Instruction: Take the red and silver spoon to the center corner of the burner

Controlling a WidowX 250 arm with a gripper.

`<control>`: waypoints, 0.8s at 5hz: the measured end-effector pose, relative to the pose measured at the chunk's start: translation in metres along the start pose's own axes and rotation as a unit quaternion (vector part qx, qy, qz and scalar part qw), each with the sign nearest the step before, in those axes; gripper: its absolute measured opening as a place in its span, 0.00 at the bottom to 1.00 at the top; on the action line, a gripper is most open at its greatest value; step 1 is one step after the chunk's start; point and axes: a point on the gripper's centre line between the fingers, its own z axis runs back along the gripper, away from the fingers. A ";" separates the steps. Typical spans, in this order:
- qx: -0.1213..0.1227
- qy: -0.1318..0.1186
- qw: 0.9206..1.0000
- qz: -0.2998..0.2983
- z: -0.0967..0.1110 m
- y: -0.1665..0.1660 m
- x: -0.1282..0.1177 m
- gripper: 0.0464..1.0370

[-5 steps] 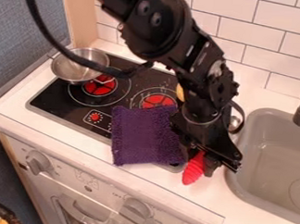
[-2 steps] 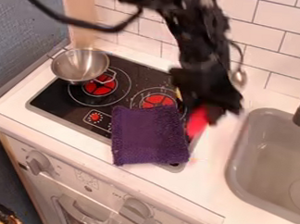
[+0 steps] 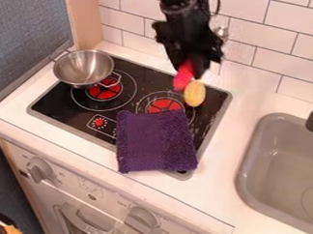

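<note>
Gripper (image 3: 191,68) has spoon (image 3: 184,78) pinched by red part, up by burner's (image 3: 59,103) far side. Imo: clear yellow thing (image 3: 194,94), lower slow, let go only after touchdown.

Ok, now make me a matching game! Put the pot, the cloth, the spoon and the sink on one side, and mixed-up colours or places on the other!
Things:
1. Pot
2. Cloth
3. Spoon
4. Sink

Matches:
A. Held in the gripper
B. Grey, to the right of the stove
C. Silver, at the stove's left side
D. Purple

Right pairs: 1-C, 2-D, 3-A, 4-B
</note>
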 end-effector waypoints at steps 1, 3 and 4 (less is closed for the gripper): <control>0.013 0.014 1.000 -0.008 -0.011 0.017 0.004 0.39; 0.048 0.053 0.997 0.024 -0.040 0.064 -0.010 0.39; 0.052 0.067 0.995 0.043 -0.051 0.085 -0.016 0.39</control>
